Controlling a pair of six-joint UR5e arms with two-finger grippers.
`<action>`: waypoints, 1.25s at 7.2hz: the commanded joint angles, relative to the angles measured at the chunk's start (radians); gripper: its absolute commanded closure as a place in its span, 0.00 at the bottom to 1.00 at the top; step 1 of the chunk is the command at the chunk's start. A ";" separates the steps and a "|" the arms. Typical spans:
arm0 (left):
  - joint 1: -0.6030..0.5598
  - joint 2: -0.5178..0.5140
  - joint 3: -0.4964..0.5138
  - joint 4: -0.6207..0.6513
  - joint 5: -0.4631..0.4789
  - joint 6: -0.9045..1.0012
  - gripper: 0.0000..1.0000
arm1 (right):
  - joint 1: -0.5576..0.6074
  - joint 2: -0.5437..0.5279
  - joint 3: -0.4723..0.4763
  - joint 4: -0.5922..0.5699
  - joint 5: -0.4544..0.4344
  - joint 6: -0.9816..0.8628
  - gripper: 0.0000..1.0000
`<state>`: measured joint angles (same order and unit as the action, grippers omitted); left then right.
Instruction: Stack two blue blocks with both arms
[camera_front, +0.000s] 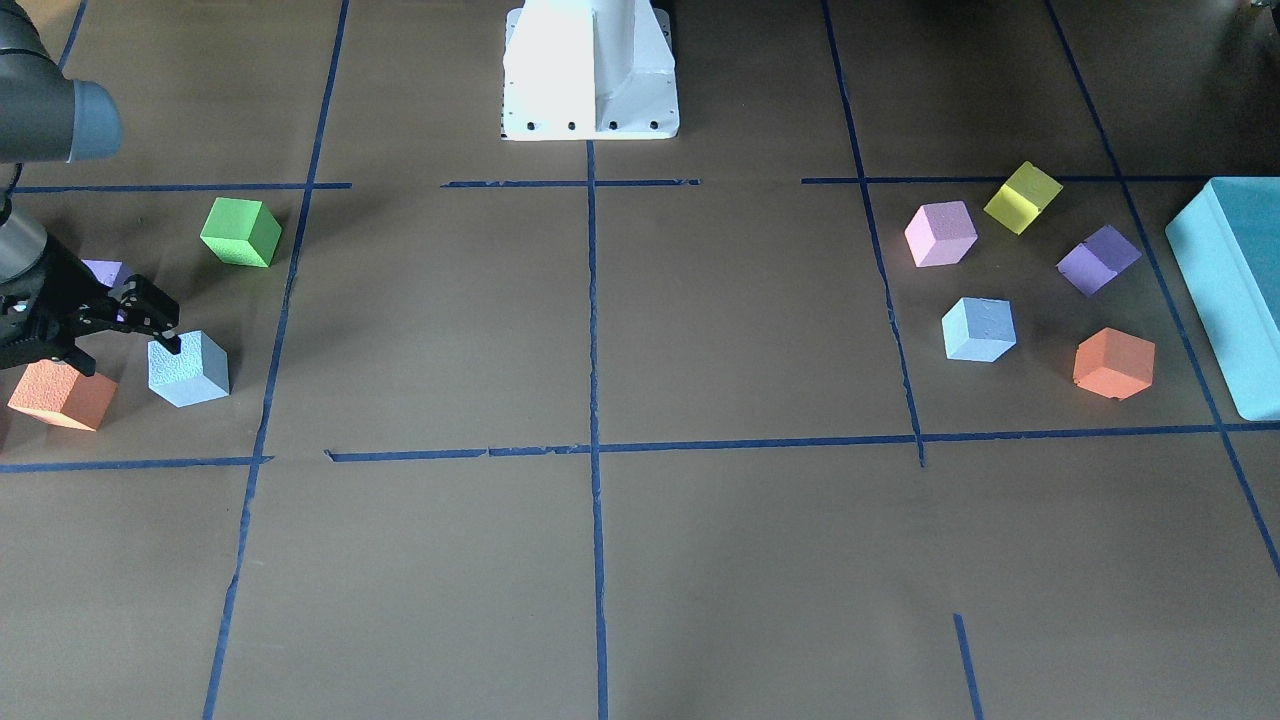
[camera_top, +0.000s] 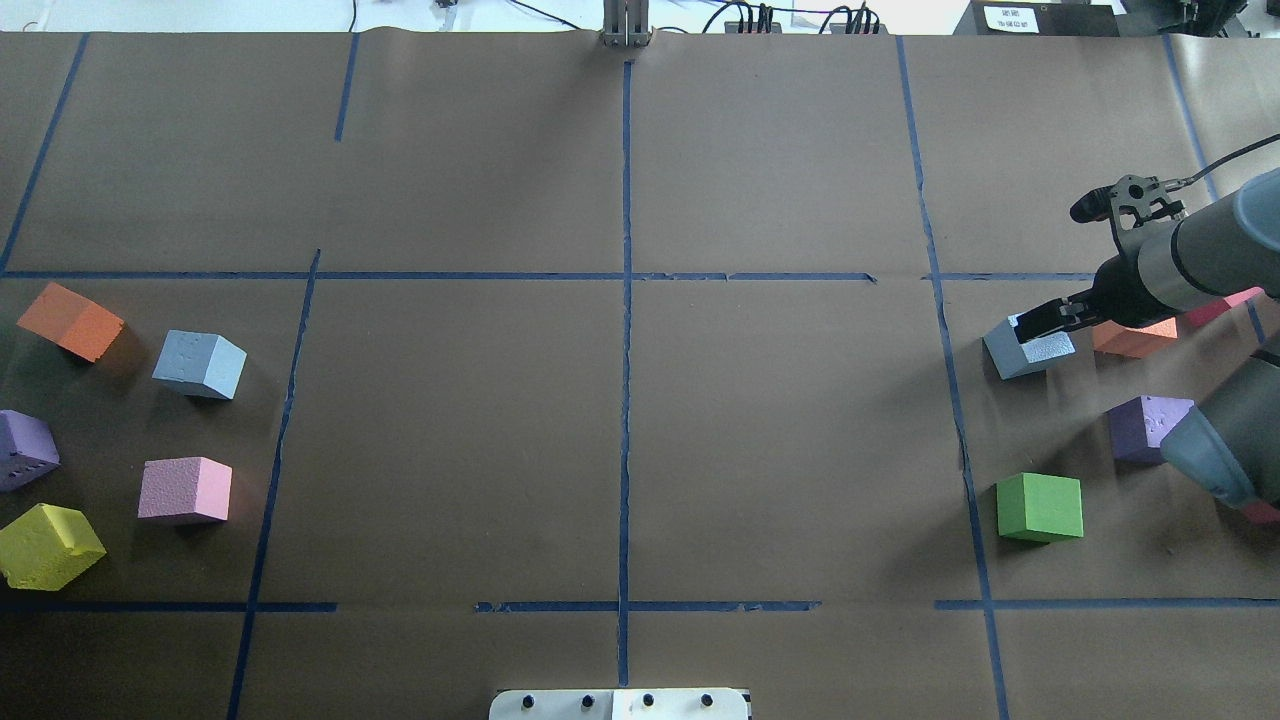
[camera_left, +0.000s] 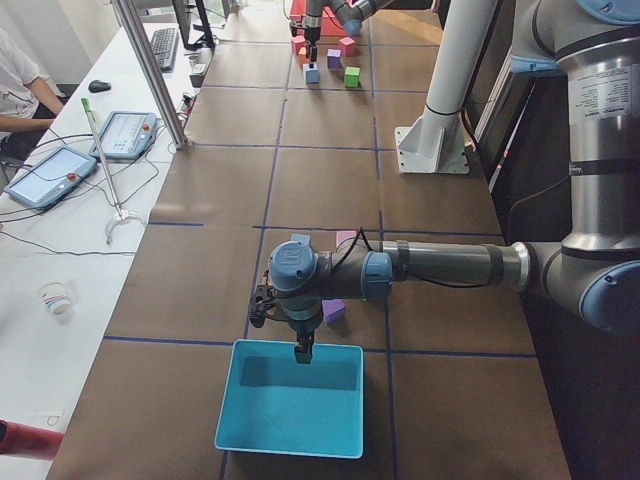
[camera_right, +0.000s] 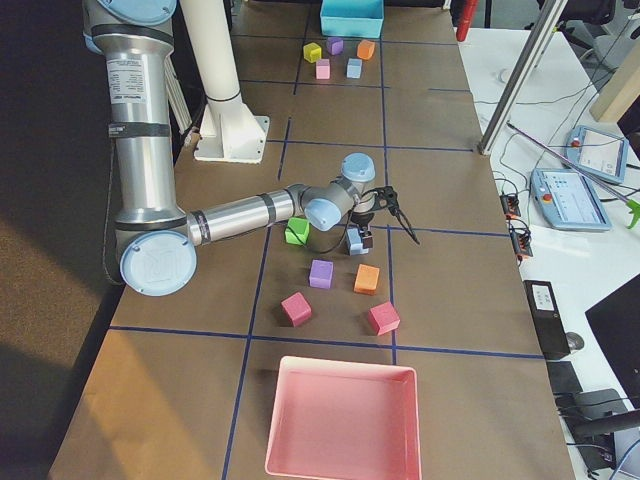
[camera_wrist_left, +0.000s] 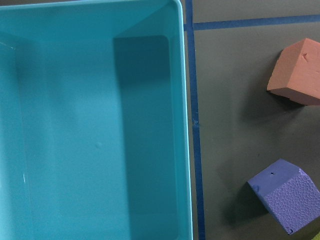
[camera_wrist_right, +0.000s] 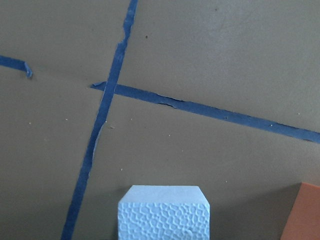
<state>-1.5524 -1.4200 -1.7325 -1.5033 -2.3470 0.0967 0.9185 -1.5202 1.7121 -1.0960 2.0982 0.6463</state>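
Note:
One pale blue block (camera_front: 188, 368) lies at the robot's right end of the table; it also shows in the overhead view (camera_top: 1025, 350) and at the bottom of the right wrist view (camera_wrist_right: 164, 212). My right gripper (camera_front: 125, 350) is open and low over it, with one fingertip (camera_front: 165, 338) at the block's top edge. The other blue block (camera_front: 978, 328) lies free at the robot's left end (camera_top: 200, 364). My left gripper (camera_left: 302, 350) hangs over the teal box (camera_left: 290, 400). It shows only in the exterior left view, so I cannot tell whether it is open or shut.
An orange cube (camera_front: 62, 395), a purple cube (camera_top: 1145, 425) and a green cube (camera_front: 241, 231) lie around the right gripper. Pink (camera_front: 940, 233), yellow (camera_front: 1022, 197), purple (camera_front: 1098, 259) and orange (camera_front: 1113, 362) cubes surround the other blue block. A pink tray (camera_right: 340, 420) stands at the right end.

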 joint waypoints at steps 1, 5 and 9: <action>0.000 0.001 0.002 0.001 0.000 0.000 0.00 | -0.044 0.000 -0.028 0.001 -0.026 0.001 0.01; 0.000 0.001 0.001 0.000 0.000 0.000 0.00 | -0.064 0.018 -0.065 0.001 -0.032 -0.008 0.64; 0.000 0.001 0.001 0.000 -0.002 0.000 0.00 | -0.148 0.348 -0.055 -0.279 -0.033 0.219 0.93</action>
<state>-1.5524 -1.4189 -1.7318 -1.5033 -2.3473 0.0966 0.8307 -1.3337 1.6606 -1.2255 2.0715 0.7408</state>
